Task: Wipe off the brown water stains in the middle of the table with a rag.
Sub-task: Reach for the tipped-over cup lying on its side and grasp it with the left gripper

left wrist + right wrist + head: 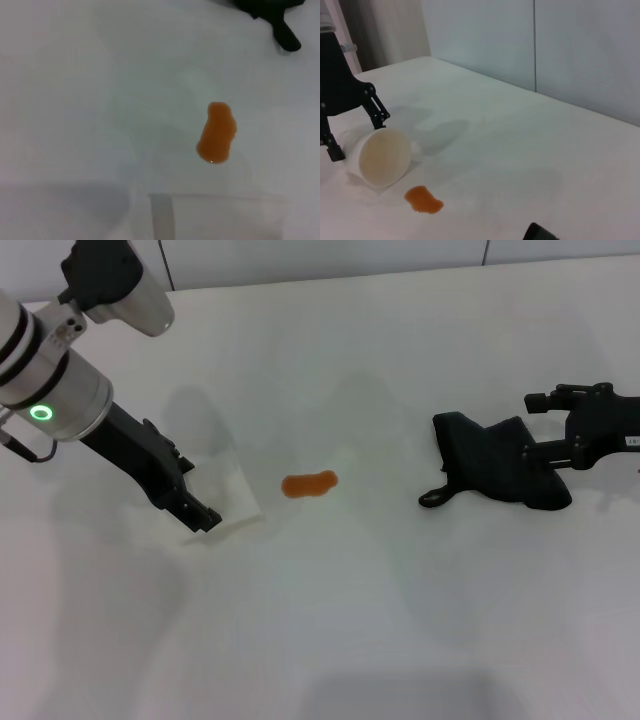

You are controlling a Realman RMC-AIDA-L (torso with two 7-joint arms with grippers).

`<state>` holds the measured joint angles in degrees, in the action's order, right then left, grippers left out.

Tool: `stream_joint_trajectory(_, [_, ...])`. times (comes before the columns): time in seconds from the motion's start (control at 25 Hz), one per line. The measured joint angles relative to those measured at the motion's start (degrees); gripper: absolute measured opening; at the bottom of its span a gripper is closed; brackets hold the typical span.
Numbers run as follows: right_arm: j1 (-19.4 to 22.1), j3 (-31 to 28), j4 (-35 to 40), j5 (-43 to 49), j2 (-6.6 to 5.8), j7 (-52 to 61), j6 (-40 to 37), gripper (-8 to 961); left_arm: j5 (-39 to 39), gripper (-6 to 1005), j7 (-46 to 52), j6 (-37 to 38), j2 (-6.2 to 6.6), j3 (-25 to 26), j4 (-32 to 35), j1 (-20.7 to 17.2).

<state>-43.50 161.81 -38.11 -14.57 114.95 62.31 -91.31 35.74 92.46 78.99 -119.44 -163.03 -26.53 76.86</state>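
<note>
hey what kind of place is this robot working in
Probably a lab or test bench, not a home: a bare white table against plain wall panels, holding only a staged brown stain, a tipped plastic cup and a black rag.

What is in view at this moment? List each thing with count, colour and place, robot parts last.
brown water stains: one, orange-brown oblong blot, middle of the table, between the cup and the rag, touching neither.
rag: one, black, bunched, on the robot's right side of the table, small loop tag toward the stain.
plastic cup: one, translucent white, lying on its side on the robot's left side, mouth toward the stain.
table: one, plain white, under everything.
left gripper: one, black fingers on either side of the cup, on the left.
right gripper: one, black, at the rag's far right edge, fingers open with one over the rag and the other clear of it.
</note>
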Motion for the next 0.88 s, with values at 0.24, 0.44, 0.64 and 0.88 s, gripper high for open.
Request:
stream_joint_trajectory(0.24, [0.0,0.0,0.0,0.0,0.01,-0.1,0.0,857,0.6,821,0.0,-0.2,0.00,0.0,0.2,-0.2])
stream_joint_trajectory(0.44, [0.0,0.0,0.1,0.0,0.08,-0.2,0.1,857,0.7,819,0.0,-1.0,0.00,0.0,0.3,-0.5])
stream_joint_trajectory(0.64, [0.0,0.0,0.1,0.0,0.10,-0.3,0.1,858,0.5,817,0.1,-2.3,0.00,0.0,0.9,-0.6])
stream_joint_trajectory(0.88, [0.0,0.0,0.1,0.0,0.10,-0.3,0.1,858,0.8,815,0.4,-3.5,0.00,0.0,1.9,-0.6])
